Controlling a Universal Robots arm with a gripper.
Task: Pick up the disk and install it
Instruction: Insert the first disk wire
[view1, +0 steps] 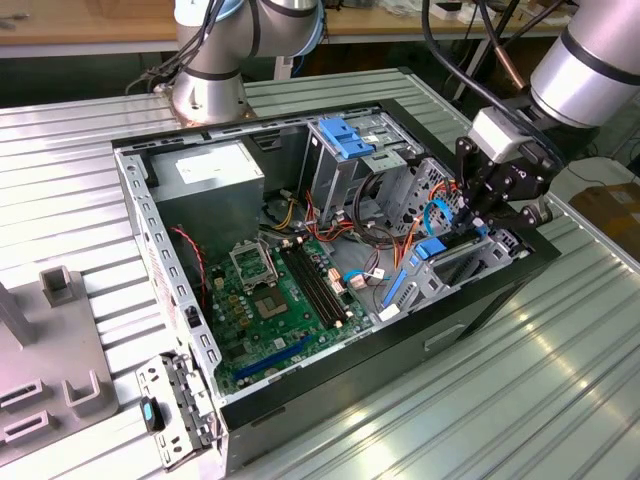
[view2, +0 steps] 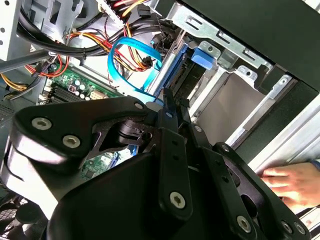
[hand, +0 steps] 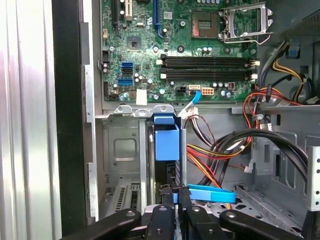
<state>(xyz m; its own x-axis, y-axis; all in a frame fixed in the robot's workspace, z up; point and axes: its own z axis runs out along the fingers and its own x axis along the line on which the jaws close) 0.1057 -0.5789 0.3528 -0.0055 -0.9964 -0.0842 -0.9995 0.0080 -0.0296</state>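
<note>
The disk (view1: 455, 265) stands on edge in the drive bay at the front corner of the open computer case (view1: 150, 230), on the exterior view's right. Its blue side rail (view2: 186, 70) and blue end tab (hand: 166, 142) show in the wrist views, with the dark body (hand: 164, 175) edge-on between the bay's metal walls. My gripper (view1: 472, 228) hangs right over the bay. Its black fingers (hand: 165, 205) are drawn close together on the blue near end of the disk, as the narrow gap at the gripper (view2: 172, 102) also shows.
A thin blue cable (view2: 125, 60) loops beside the bay among orange and black wire bundles (hand: 220, 150). The motherboard (view1: 270, 300) covers part of the case floor. A grey drive cage with a blue latch (view1: 345, 135) rises behind. A person's hand (view2: 290, 182) rests outside the case wall.
</note>
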